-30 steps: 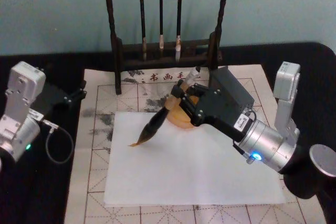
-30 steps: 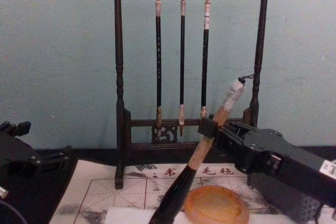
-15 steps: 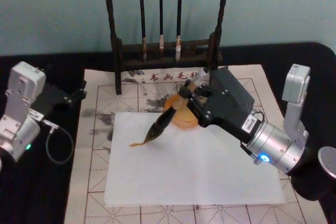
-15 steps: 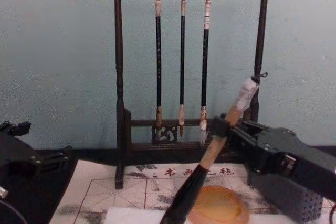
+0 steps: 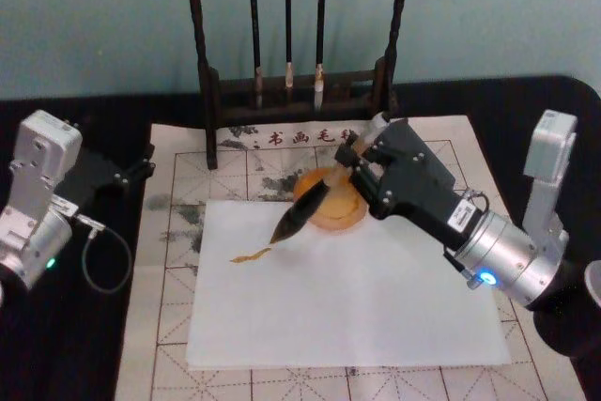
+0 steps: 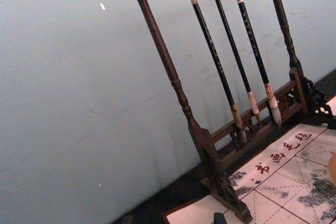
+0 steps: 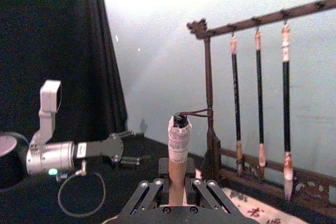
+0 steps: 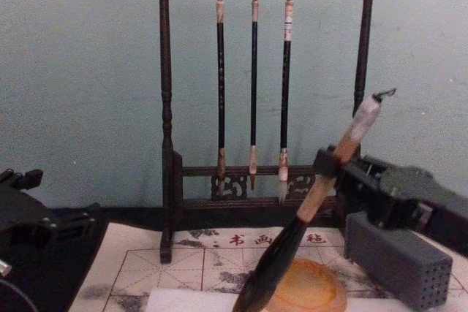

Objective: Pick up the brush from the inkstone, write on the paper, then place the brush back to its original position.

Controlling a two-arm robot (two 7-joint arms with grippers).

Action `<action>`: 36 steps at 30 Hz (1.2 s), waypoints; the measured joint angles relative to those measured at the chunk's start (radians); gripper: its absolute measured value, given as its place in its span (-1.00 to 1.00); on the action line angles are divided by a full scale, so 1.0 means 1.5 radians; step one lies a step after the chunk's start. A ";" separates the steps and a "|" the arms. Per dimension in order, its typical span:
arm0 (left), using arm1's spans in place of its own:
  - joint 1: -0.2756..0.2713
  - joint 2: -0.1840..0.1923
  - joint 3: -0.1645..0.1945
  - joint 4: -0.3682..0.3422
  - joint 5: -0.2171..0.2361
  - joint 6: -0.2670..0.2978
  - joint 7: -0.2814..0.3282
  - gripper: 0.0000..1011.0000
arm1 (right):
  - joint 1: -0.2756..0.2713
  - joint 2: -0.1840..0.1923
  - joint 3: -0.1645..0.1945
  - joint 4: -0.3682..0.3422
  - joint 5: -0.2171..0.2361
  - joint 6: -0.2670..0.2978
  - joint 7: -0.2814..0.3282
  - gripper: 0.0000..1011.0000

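Observation:
My right gripper (image 5: 354, 159) is shut on the tan upper handle of the brush (image 5: 310, 204), which slants down to the left. Its dark tuft points at the white paper (image 5: 357, 307), at the right end of a short brown stroke (image 5: 246, 255). Just behind the paper, under the brush shaft, lies the amber inkstone (image 5: 338, 213). In the chest view the brush (image 8: 292, 235) leans from the right gripper (image 8: 327, 164) down past the inkstone (image 8: 318, 290). The right wrist view looks along the whitish end cap (image 7: 179, 135). My left gripper (image 5: 139, 168) is parked at the mat's left edge.
A dark wooden rack (image 5: 208, 91) with three thin hanging brushes (image 8: 253, 78) stands behind the gridded felt mat (image 5: 178, 326). A grey block with holes (image 8: 398, 262) sits at the right, beside the inkstone. The left wrist view faces the rack (image 6: 178, 98).
My right gripper has carried the brush to the right and slightly back. The tuft dragged rightward across the paper, leaving the brown stroke behind it. The left arm has stayed still.

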 joint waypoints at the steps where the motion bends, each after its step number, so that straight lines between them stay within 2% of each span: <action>1: 0.000 0.000 0.000 0.000 0.000 0.000 0.000 0.98 | -0.001 0.001 0.002 -0.003 0.003 0.000 0.000 -0.63; 5: 0.000 0.000 0.000 0.000 0.000 0.000 0.000 0.98 | -0.006 0.002 0.015 -0.017 0.025 0.010 -0.002 -0.63; 9: 0.000 0.000 0.000 0.000 0.000 0.000 0.000 0.98 | -0.005 0.001 0.034 -0.031 0.062 0.043 -0.016 -0.63; 16: 0.000 0.000 0.000 0.000 0.000 0.000 0.000 0.98 | 0.021 -0.009 0.073 -0.038 0.164 0.153 -0.087 -0.63; 18: 0.000 0.000 0.000 0.000 0.000 0.000 0.000 0.98 | 0.028 -0.012 0.079 -0.036 0.180 0.171 -0.102 -0.63; 22: 0.000 0.000 0.000 0.000 0.000 0.000 0.000 0.98 | 0.051 -0.022 0.093 -0.018 0.232 0.233 -0.158 -0.63; 32: 0.000 0.000 0.000 0.000 0.000 0.000 0.000 0.98 | 0.085 -0.037 0.099 0.028 0.292 0.306 -0.264 -0.63; 36: 0.000 0.000 0.000 0.000 0.000 0.000 0.000 0.98 | 0.089 -0.038 0.099 0.038 0.309 0.324 -0.291 -0.63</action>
